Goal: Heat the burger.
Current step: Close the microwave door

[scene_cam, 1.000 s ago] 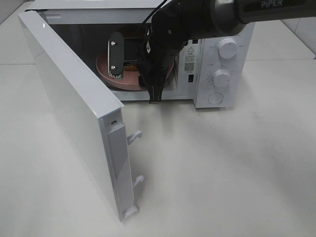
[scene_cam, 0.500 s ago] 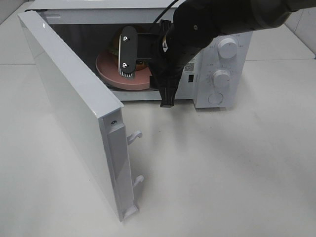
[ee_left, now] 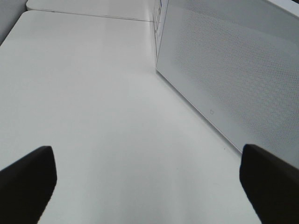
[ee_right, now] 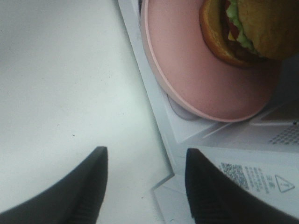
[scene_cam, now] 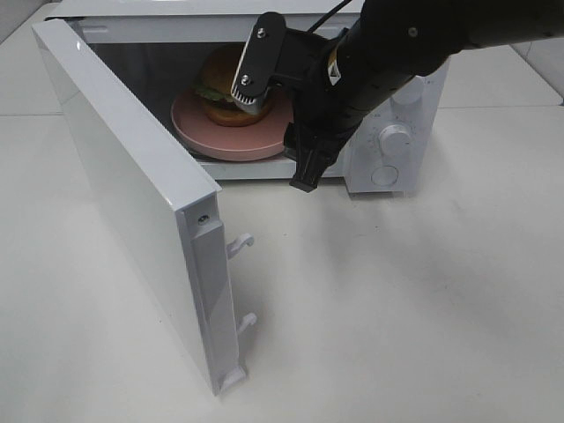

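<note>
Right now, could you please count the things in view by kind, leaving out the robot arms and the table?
burger: 1
pink plate: 1
white microwave: 1
Total: 3

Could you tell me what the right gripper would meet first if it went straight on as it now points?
The open right gripper would probably meet the microwave's front sill, just beside the pink plate; depth is unclear, so the plate's rim could come first.
</note>
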